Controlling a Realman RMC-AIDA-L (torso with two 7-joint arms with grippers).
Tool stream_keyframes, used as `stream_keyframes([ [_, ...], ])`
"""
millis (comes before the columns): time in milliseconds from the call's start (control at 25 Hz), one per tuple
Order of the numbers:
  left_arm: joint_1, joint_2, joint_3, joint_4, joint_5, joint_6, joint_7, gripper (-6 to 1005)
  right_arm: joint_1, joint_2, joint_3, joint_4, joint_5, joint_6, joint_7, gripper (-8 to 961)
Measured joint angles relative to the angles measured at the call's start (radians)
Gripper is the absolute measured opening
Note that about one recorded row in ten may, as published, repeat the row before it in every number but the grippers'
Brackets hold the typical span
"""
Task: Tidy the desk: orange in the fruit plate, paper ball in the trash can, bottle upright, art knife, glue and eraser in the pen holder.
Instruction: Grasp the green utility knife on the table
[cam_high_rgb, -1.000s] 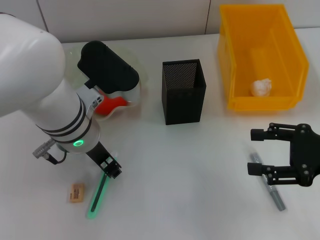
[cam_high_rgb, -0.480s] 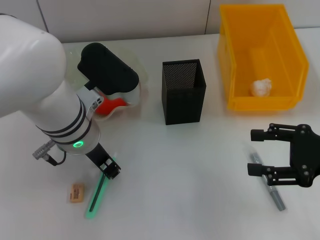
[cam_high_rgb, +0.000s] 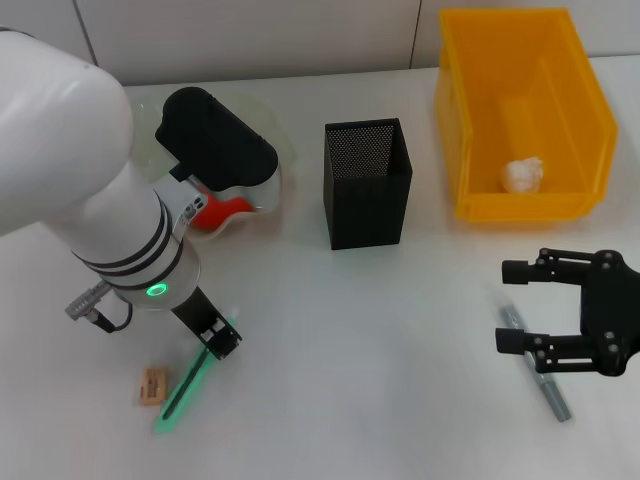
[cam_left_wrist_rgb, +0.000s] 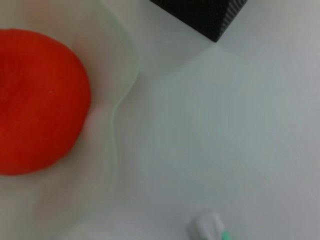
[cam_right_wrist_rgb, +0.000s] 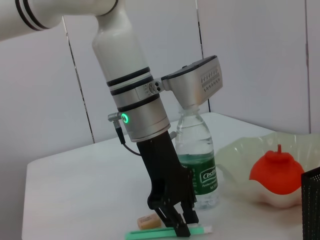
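My left gripper (cam_high_rgb: 216, 336) (cam_right_wrist_rgb: 176, 222) is part open, closing around the upper end of a slim green stick with a white tip (cam_high_rgb: 183, 388) (cam_right_wrist_rgb: 150, 233) (cam_left_wrist_rgb: 209, 227); I cannot tell whether it is the glue or the art knife. The tan eraser (cam_high_rgb: 152, 385) (cam_right_wrist_rgb: 149, 220) lies just beside it. My right gripper (cam_high_rgb: 512, 305) hangs open over a grey pen-shaped tool (cam_high_rgb: 538, 368). The orange (cam_high_rgb: 222, 209) (cam_left_wrist_rgb: 35, 100) (cam_right_wrist_rgb: 277, 172) rests in the translucent fruit plate (cam_high_rgb: 272, 180) (cam_left_wrist_rgb: 117, 115). The paper ball (cam_high_rgb: 522, 175) lies in the yellow trash can (cam_high_rgb: 455, 110). The bottle (cam_right_wrist_rgb: 197, 165) stands upright behind my left arm. The black mesh pen holder (cam_high_rgb: 367, 183) stands mid-table.
My bulky white left arm (cam_high_rgb: 70, 170) covers the table's left side and hides the bottle in the head view. White table surface (cam_high_rgb: 380, 370) lies between the two grippers, in front of the pen holder.
The green stick has swung: its lower end moved left toward the eraser while the left gripper stayed on its upper end. The right gripper has not moved.
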Motion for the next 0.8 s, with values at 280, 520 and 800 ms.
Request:
stream_keyframes([
  [280,-0.003,0.0,0.001,-0.005,-0.005,0.003,0.0,295,-0.001,0.0,0.0,0.0,0.0,-0.001,0.0,767],
  [520,-0.004,0.0,0.003,-0.009,-0.008,0.007,0.0,257,-0.001,0.0,0.0,0.0,0.001,-0.003,0.0,767],
  [800,-0.005,0.0,0.006,-0.009,-0.008,0.009,0.0,204,-0.001,0.0,0.0,0.0,0.002,-0.003,0.0,767],
])
